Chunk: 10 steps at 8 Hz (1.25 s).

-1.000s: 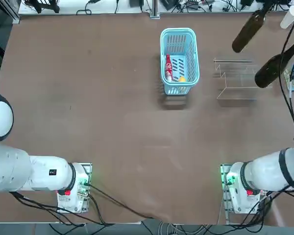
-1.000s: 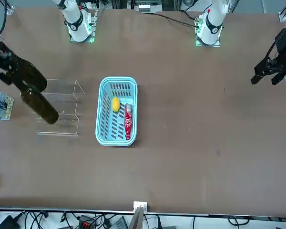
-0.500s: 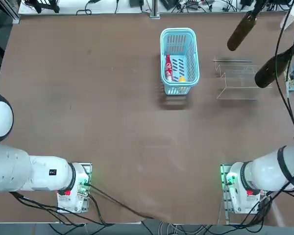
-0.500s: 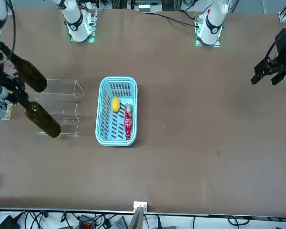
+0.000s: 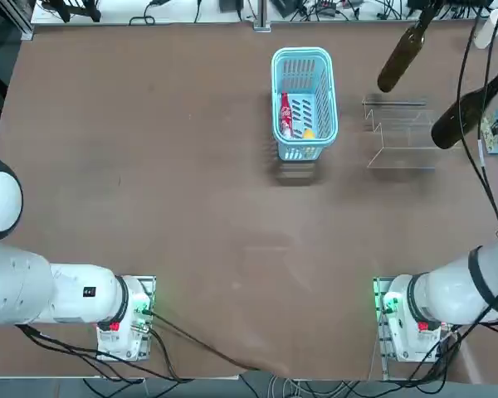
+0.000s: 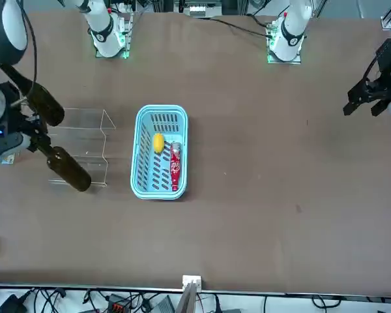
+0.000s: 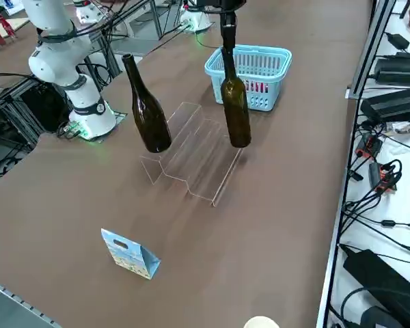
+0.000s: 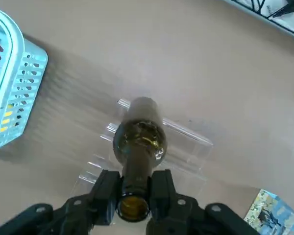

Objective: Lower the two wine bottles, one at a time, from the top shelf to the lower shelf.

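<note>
Hanging straight down from the right pincer (image 8: pixel 134 196), one wine bottle (image 7: pixel 235 109) is clamped by the top of its neck between the two closed fingers (image 8: pixel 107 192), its body directly beneath them and clear of the surface (image 6: pixel 260 195). In the right side view its base hovers over the far, lower step (image 7: pixel 215 154) of the clear acrylic stand (image 7: pixel 191 150), the side away from the robot. The second wine bottle (image 7: pixel 145 113) stands at the stand's near, robot-side edge, leaning a little, well apart from the pincer. A light-blue basket (image 5: pixel 304 101) sits beside the stand. A small printed paper bag (image 7: pixel 130 254) stands on the surface, on the stand's other side.
</note>
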Motion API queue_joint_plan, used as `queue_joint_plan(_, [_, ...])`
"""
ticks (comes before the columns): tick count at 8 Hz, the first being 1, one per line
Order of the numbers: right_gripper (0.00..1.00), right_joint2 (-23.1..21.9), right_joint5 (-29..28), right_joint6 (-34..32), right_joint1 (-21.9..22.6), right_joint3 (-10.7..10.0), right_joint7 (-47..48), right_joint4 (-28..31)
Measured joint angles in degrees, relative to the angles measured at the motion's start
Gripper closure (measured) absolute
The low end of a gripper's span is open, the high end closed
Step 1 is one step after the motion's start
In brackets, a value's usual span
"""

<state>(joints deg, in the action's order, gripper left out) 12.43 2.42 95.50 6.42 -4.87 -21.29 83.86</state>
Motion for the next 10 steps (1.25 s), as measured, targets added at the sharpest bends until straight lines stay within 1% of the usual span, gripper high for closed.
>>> queue_joint_plan(3, [0.62,0.1,0.0,0.0,0.0,0.0,0.0,2.2])
queue_joint_plan(10, [0.62,0.9,0.0,0.0,0.0,0.0,0.0,4.7])
